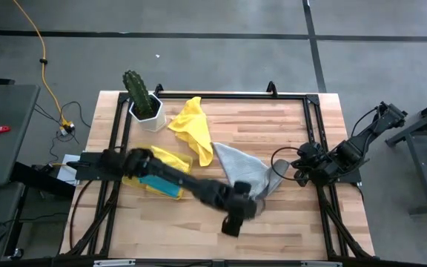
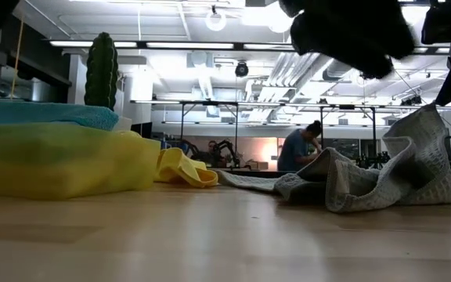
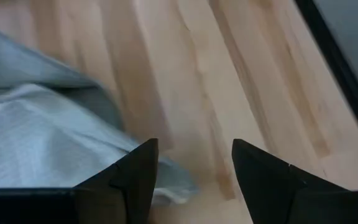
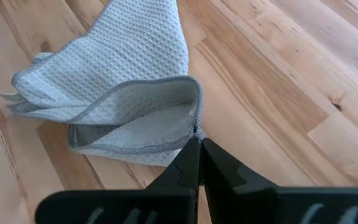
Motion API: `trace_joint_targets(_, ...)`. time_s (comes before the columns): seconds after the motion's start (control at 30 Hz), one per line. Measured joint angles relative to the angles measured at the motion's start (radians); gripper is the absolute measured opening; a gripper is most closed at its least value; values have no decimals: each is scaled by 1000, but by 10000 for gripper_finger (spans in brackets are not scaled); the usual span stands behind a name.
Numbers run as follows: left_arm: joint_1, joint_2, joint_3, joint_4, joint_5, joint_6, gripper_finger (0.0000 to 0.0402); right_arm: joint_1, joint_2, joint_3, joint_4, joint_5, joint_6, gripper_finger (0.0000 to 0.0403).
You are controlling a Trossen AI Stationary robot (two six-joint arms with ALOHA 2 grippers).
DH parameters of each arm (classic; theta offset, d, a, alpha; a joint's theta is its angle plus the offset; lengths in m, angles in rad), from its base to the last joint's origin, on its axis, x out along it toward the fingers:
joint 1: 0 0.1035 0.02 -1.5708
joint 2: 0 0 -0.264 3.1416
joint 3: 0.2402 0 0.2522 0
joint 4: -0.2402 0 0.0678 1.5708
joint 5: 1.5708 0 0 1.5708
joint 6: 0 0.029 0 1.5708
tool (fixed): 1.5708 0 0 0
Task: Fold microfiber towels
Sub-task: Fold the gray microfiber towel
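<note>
A grey towel (image 1: 239, 167) lies crumpled at the table's middle right, most of it resting on the wood (image 2: 366, 184). My right gripper (image 4: 197, 149) is at its right end (image 1: 280, 172), shut on it. My left gripper (image 3: 194, 165) hangs open above the towel's near edge (image 1: 234, 219); one finger is over the cloth (image 3: 36, 143) and one over bare wood, touching neither. A loose yellow towel (image 1: 191, 126) lies at the far middle. A turquoise towel (image 1: 160, 185) lies on a yellow pile (image 1: 167, 159) at the left, partly hidden by my left arm. My right gripper pinches the grey towel's hemmed edge (image 4: 196, 129) at a corner, between its two shut fingertips. The fingers slant down from the table's right side. The held end stands raised above the table (image 2: 429, 117). The remainder lies slack and rumpled on the wood.
A cactus in a white pot (image 1: 143, 100) stands at the far left corner. A black frame (image 1: 221, 95) runs around the tabletop. Bare wood lies along the near edge. A person (image 2: 297, 149) sits far off in the room behind the table.
</note>
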Motion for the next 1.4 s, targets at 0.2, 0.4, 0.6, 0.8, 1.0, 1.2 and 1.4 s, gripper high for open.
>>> trace_joint_targets(0.2,-29,76,-1,10,-62,-165,194,0,0,0,0,0,-9,0)
trace_joint_targets(0.4,0,113,-1,3,-48,-221,194,0,0,0,0,-1,-16,0)
trace_joint_targets(0.6,6,135,1,-16,13,-278,194,0,0,0,0,-1,-16,0)
trace_joint_targets(0.8,7,152,2,-15,3,-326,188,0,-1,0,0,-2,-16,0)
trace_joint_targets(1.0,6,170,3,-69,-12,-352,101,0,-1,0,0,-4,-16,0)
trace_joint_targets(1.2,19,125,8,-182,84,-349,13,1,-1,6,76,-62,-140,0)
trace_joint_targets(1.4,41,-120,54,-337,75,-300,3,1,36,142,131,-129,-363,0)
